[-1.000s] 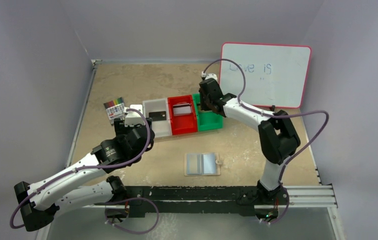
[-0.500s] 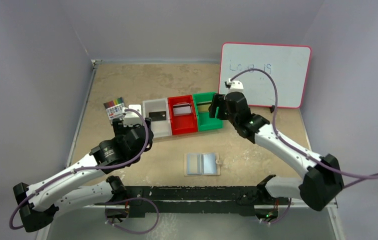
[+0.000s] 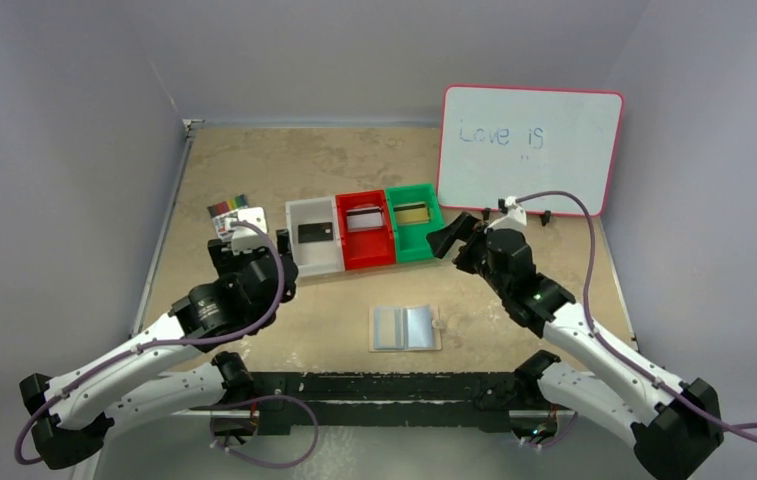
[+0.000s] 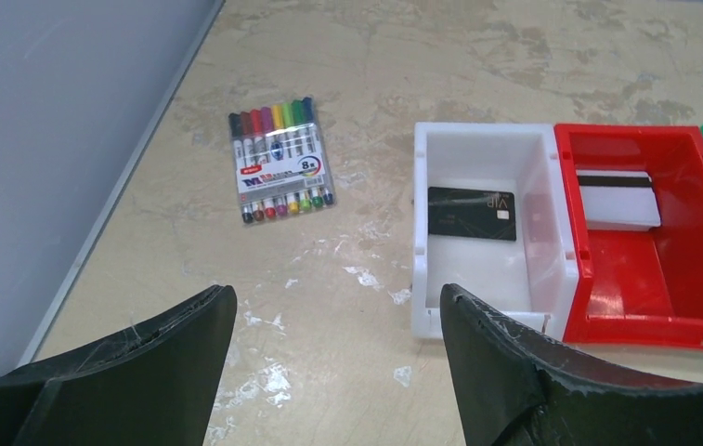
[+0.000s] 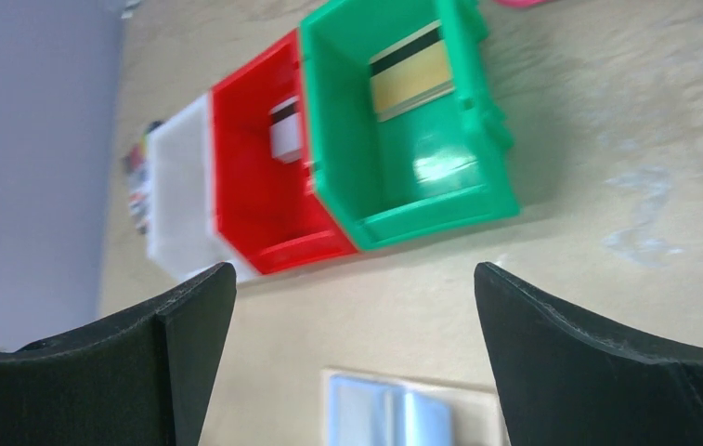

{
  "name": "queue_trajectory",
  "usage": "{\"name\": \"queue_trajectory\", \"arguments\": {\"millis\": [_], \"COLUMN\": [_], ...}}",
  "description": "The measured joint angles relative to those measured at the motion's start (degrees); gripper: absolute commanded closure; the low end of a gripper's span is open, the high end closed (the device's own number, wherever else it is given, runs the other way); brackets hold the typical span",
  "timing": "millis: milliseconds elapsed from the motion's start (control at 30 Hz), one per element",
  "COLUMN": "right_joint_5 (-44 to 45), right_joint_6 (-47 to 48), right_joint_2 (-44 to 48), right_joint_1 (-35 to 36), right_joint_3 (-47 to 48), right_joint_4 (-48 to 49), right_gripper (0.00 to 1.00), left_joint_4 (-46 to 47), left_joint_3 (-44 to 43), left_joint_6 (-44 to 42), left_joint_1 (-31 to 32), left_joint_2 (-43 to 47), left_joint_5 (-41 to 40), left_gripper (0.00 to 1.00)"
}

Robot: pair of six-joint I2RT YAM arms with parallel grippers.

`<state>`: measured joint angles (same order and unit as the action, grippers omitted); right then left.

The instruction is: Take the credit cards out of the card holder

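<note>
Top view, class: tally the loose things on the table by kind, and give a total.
Bins: 3 – white bin, red bin, green bin
Credit cards: 3 – black card, silver card, gold card
Card holder: 1
Marker pack: 1
Whiteboard: 1
Total: 9

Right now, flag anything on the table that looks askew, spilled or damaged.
Nothing spilled or toppled. The card holder lies open; the white bin, red bin and green bin each hold one card. Only the table looks worn: white scuffs beside the white bin.
</note>
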<state>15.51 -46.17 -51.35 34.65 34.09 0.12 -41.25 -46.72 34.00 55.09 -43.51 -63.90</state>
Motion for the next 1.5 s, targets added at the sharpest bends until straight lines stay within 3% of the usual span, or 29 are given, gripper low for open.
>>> {"name": "queue_trajectory", "arguments": {"millis": [200, 267, 300, 400, 600, 800, 1000, 1133, 1500], "right_joint_5": [-8.3, -10.6, -11.8, -13.2, -8.7, 0.6, 7.1, 8.9, 10.2], "right_joint_6": [-3.0, -2.3, -1.8, -0.2, -0.6, -8.4, -17.2, -20.1, -22.6], "right_joint_2": [2.1, 0.3, -1.6, -7.0, -14.0, -21.7, -37.9, -42.1, -42.2], "right_joint_1": [0.0, 0.0, 0.1, 1.7, 12.4, 24.8, 33.0, 35.3, 35.6], "right_joint_3": [-0.5, -0.2, 0.6, 3.7, 12.7, 18.3, 24.8, 27.3, 26.7], "right_joint_4": [2.2, 1.9, 0.9, -2.2, -10.0, -17.5, -28.4, -31.4, -33.2], "right_gripper": [0.14, 0.27, 0.28, 0.27, 0.28, 0.28, 0.24, 0.25, 0.32], "left_joint_4": [-0.1, -0.1, -0.2, -0.4, -1.3, -1.5, -1.9, -2.9, -4.3], "left_joint_3": [0.0, 0.0, 0.0, 0.0, 0.0, 0.0, 0.0, 0.0, 0.0], "left_joint_6": [1.4, 1.5, 1.7, 2.4, 3.5, 3.5, 4.3, 4.9, 6.1], "left_joint_1": [0.0, 0.0, 0.0, 0.0, 0.0, 0.0, 0.0, 0.0, 0.0], "left_joint_2": [1.4, 2.0, 2.1, 2.3, 0.6, -1.1, -1.2, -1.1, -0.9], "left_joint_5": [-2.2, -2.8, -3.2, -4.4, -5.4, -5.4, -5.7, -6.4, -8.1], "left_gripper": [0.19, 0.19, 0.19, 0.19, 0.18, 0.18, 0.18, 0.19, 0.20]}}
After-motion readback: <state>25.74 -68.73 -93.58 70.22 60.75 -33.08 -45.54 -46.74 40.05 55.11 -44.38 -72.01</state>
